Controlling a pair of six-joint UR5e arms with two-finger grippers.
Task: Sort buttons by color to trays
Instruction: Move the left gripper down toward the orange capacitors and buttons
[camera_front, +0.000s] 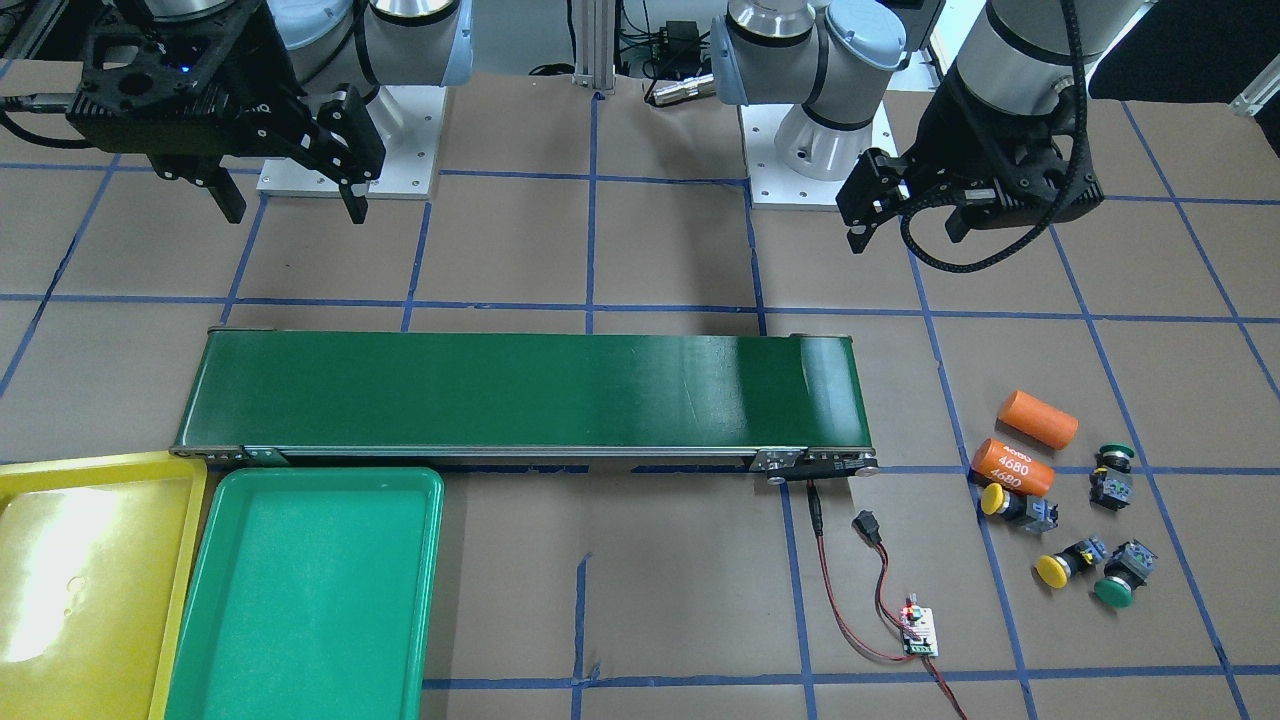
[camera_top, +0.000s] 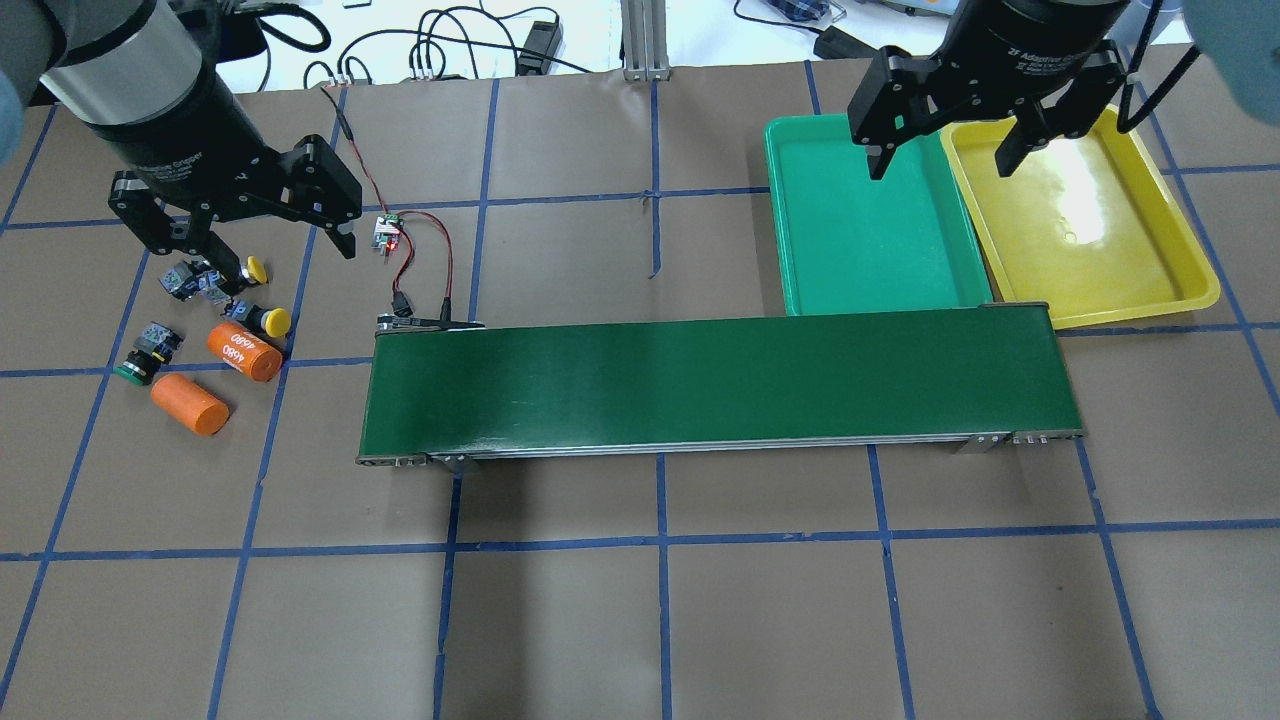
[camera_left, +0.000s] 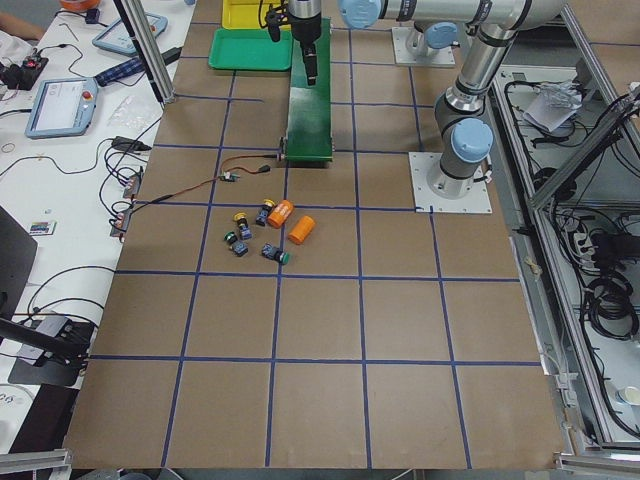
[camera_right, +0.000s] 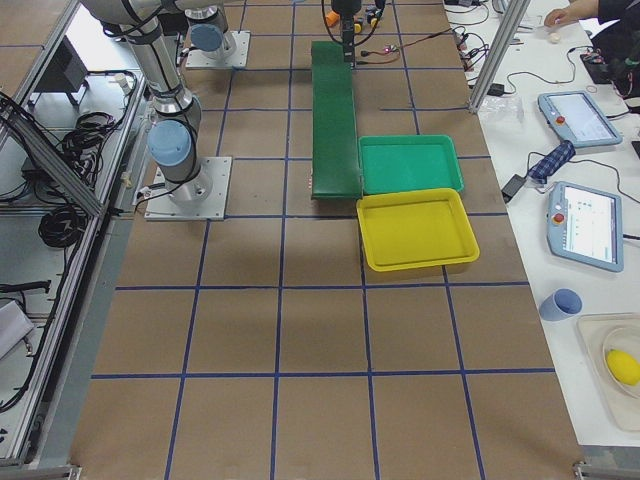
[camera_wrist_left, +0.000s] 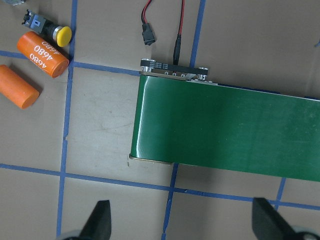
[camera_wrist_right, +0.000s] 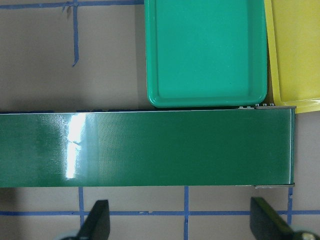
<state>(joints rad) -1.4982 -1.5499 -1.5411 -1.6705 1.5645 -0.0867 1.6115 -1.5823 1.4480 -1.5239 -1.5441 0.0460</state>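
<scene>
Overhead exterior: pick-up step, nothing sorted. Four buttons (camera_top: 272, 320) cluster at 10 o'clock on the surface (camera_top: 660, 620); green tray (camera_top: 860, 240) and yellow tray (camera_top: 1100, 250) at 1 o'clock. Left jaws wide open, empty, over belt's left end; right jaws likewise over belt. Next, likely: left descends onto one button.

Seen from overhead, we find the conveyor belt (camera_top: 720, 380) running across the middle of the table. At its right end, on the side away from the robot, two trays (camera_top: 870, 250) lie side by side, just beside the belt's far edge; the outer tray (camera_top: 1100, 260) reaches past the belt's end. Off the left end, four buttons (camera_top: 262, 319) and two cylinders (camera_top: 243, 351) cluster together, well apart from the trays. A small circuit board (camera_top: 385, 232) lies beyond the belt's left end
</scene>
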